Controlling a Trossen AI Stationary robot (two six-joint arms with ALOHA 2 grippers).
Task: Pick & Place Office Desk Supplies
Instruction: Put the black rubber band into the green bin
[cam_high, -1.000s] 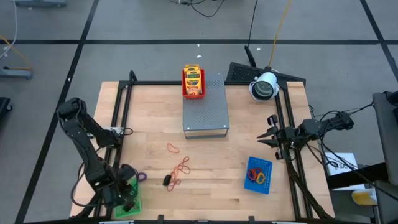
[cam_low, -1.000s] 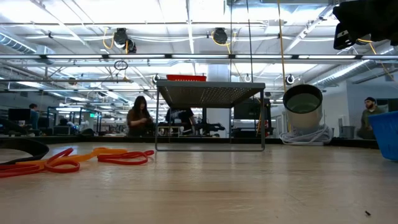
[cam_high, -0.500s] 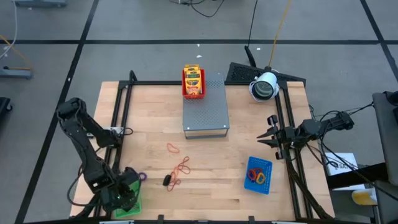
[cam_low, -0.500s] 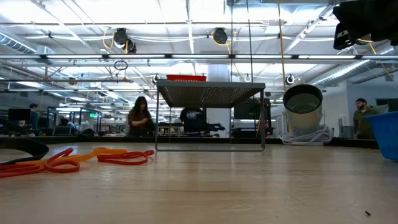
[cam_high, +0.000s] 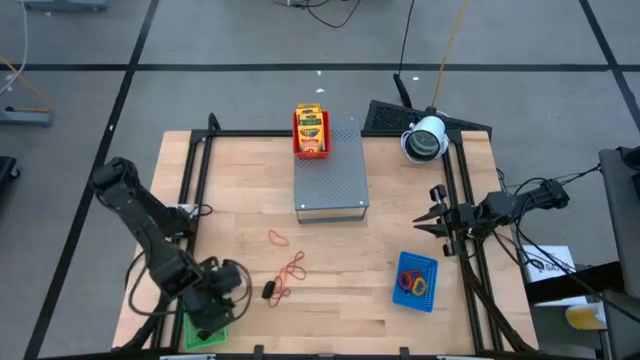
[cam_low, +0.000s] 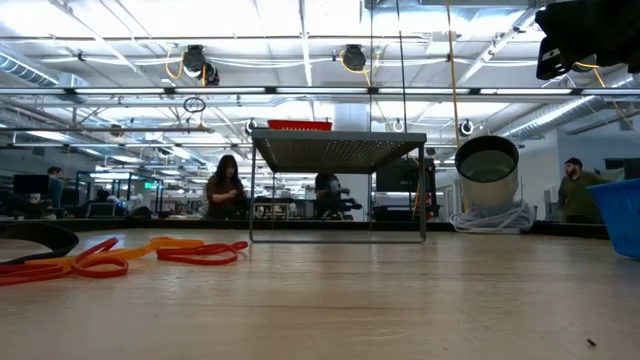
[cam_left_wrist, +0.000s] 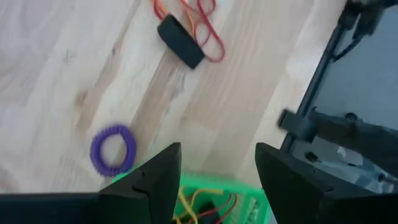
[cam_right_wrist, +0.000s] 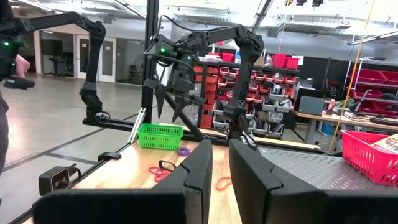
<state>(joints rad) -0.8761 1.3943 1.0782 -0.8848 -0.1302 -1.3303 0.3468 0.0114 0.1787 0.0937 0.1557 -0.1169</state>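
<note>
Beneath our left end effector (cam_left_wrist: 217, 180), fingers spread and empty, the wrist view shows the green tray (cam_left_wrist: 205, 199); just beyond it lie a purple band (cam_left_wrist: 112, 149) and a dark clip (cam_left_wrist: 180, 41) touching red loops (cam_left_wrist: 202, 25). From overhead, our right end effector (cam_high: 432, 221) waits over the tabletop's right side, fingers nearly together, near the blue tray (cam_high: 416, 281).

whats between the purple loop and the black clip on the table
Bare wood only: the left wrist view shows nothing between the purple loop and the black clip.
</note>
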